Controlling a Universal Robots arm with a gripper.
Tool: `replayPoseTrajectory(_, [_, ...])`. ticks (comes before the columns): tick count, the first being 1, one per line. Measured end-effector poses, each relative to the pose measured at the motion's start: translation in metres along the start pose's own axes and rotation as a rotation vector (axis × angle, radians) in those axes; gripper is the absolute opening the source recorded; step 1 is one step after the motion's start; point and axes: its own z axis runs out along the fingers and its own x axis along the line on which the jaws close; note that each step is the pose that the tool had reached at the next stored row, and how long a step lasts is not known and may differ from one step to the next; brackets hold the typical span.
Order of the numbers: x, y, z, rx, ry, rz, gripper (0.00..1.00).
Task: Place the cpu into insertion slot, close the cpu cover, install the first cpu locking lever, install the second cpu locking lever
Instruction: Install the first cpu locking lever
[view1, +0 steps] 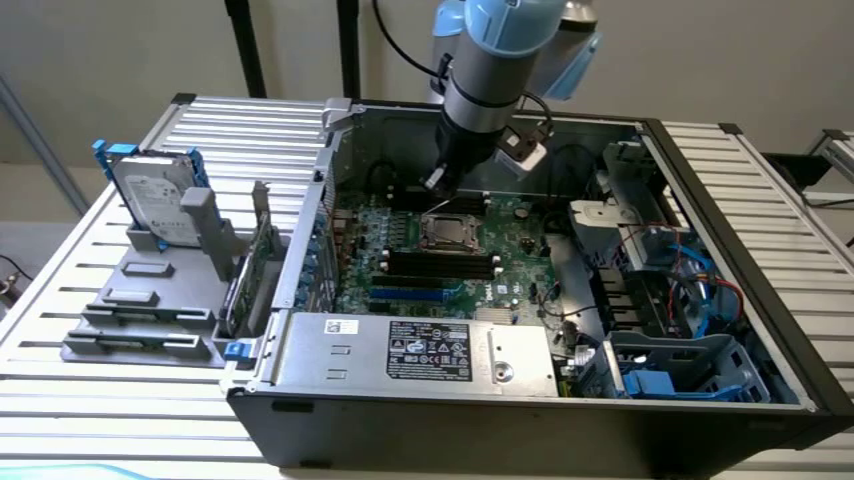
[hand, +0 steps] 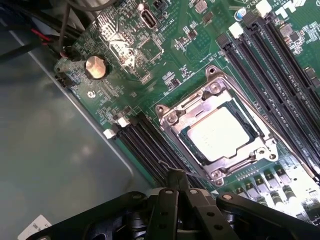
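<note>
Silver-grey face up, the cpu (hand: 222, 132) sits in the insertion slot (hand: 186, 133), and the cpu cover (hand: 197, 106) lies flat over its edges. The gripper (hand: 177, 186) hovers just beside the socket, fingers clenched together at a thin wire lever (hand: 200, 176); whether they pinch it I cannot tell. Black memory slots (hand: 142, 145) flank the socket on the green board (hand: 150, 60), inside the open computer case (view1: 534, 425).

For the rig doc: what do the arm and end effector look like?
The arm is a silver-grey tube with light blue joint caps. A black cable loops along it from above. The end effector is black and slim; the wrist view shows its matte black body with small silver screws.
</note>
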Motion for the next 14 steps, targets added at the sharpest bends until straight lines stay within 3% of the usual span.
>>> replayPoseTrajectory(14, [-0.014, -0.0149, 0.0005, 0.0015, -0.0020, -0.007, 0.11])
